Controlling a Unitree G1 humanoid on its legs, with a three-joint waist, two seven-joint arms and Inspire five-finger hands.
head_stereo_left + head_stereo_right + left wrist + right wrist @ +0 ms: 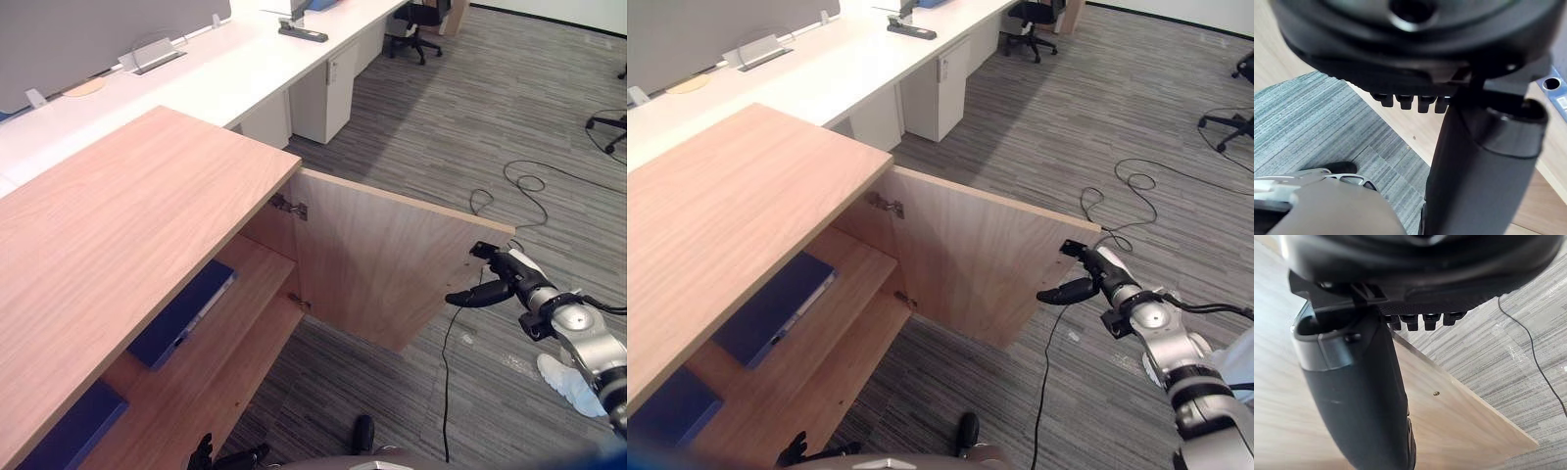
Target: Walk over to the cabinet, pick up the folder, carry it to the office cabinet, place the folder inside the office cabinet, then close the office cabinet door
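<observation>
Folder shelved, door wide open

Blue folder [181, 313] is lying flat on the upper shelf inside the cabinet [127, 196]. Down low by the cabinet's front, the left hand [201, 452] hangs with loose fingers, holding nothing. The cabinet's door [382, 264] stands swung out wide. At the door's free edge sits the right hand [505, 272], fingers straight-ish, one dark tip against that edge, not wrapped round anything.

Office. Long white desks [196, 69] w/ drawer unit [323, 98], black swivel chairs [419, 20] & grey striped carpet [441, 117]. Open wood cabinet [118, 215] holds blue folders [181, 313].
</observation>
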